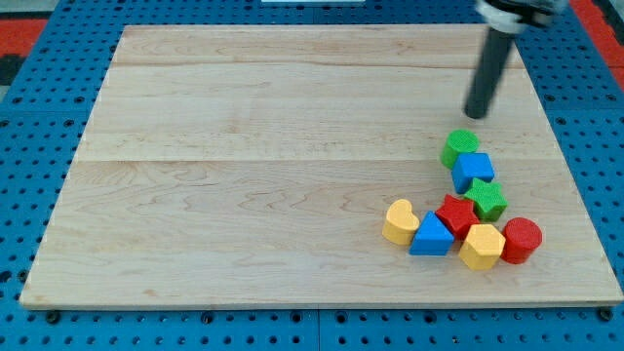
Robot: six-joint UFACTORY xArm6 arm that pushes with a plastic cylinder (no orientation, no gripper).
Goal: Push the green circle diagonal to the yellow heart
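The green circle [459, 147] sits at the view's right, at the top of a cluster of blocks. The yellow heart [400, 220] lies at the cluster's lower left, well below and left of the green circle. My tip [476, 115] is just above and slightly right of the green circle, a small gap apart from it. The dark rod rises from the tip toward the view's top right.
A blue block [473, 171] touches the green circle from below. Below it are a green star [486, 200], a red star [455, 214], a blue triangle [431, 235], a yellow hexagon [482, 246] and a red cylinder [521, 240]. The wooden board [244, 146] has its right edge close by.
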